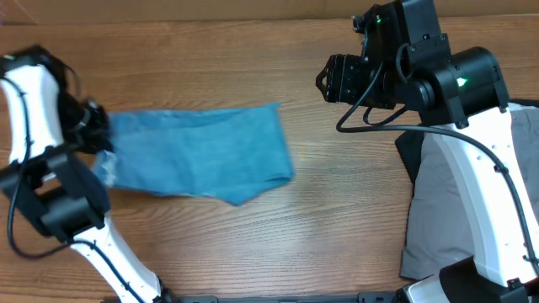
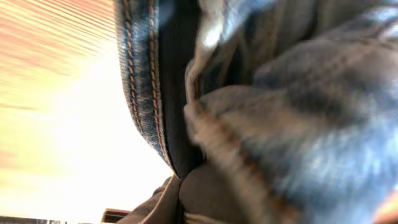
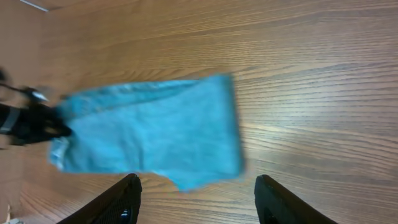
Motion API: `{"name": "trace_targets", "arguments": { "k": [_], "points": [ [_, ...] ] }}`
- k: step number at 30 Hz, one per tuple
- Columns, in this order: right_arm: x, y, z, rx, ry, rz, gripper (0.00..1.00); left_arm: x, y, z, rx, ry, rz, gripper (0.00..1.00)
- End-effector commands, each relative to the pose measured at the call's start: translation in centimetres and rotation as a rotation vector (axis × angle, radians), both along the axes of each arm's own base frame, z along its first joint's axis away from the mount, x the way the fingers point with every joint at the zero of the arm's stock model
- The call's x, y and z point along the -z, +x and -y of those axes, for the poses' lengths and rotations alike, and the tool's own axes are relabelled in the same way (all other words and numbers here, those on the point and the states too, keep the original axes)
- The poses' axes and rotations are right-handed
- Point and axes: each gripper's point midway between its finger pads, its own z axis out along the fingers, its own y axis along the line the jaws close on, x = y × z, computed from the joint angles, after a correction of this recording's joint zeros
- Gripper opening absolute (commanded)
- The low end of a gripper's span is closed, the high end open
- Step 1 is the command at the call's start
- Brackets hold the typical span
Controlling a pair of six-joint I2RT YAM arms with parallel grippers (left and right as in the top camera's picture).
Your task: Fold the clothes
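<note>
1. Folded into a short band over the left half of the table (image 1: 337,227), the jeans (image 1: 198,151) are held up at their left end by the left gripper (image 1: 91,126). Blurred denim fills the left wrist view, and the jaws are clamped on it.
2. The right gripper (image 3: 198,198) is held apart and empty, up and to the right of the band.
3. If the left end is pulled by one arm alone, the layers could be dragged askew and the fold undone.
4. If only the top layer is caught, the band could be peeled open when lifted.
5. The grey trousers (image 1: 442,194) and black cloth (image 1: 410,151), lying under the right arm, could be swept aside by it.
</note>
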Motion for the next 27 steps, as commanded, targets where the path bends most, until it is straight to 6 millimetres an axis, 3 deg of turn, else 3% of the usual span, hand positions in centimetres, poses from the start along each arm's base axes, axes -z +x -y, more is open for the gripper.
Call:
{"name": "trace_targets", "arguments": {
  "k": [1,2,3,10,19,23,25,27],
  "points": [
    [-0.2,0.1,0.3,0.008,-0.004,0.011,0.62,-7.8,1.1,0.3,-0.015,0.123,0.220,0.04],
    [-0.2,0.1,0.3,0.008,-0.004,0.011,0.62,-9.9,1.6,0.9,0.003,0.148,0.285,0.04],
    [-0.2,0.2,0.3,0.010,-0.006,0.012,0.62,-10.7,1.7,1.1,0.011,0.162,0.307,0.04],
    [-0.2,0.3,0.6,0.019,-0.018,0.016,0.63,-14.1,1.5,3.1,0.049,0.248,0.387,0.04],
    [-0.1,0.2,0.6,0.018,-0.019,0.012,0.63,-13.1,2.4,4.5,0.100,0.409,0.316,0.04],
    [0.0,0.1,0.6,0.018,-0.021,0.007,0.63,-12.9,2.1,2.1,0.046,0.434,0.302,0.04],
    [0.0,0.1,0.6,0.018,-0.022,0.005,0.63,-12.9,2.4,1.3,0.073,0.385,0.332,0.04],
    [0.0,0.1,0.6,0.018,-0.021,0.005,0.63,-12.8,3.5,2.3,0.152,0.225,0.422,0.04]
  ]
}}
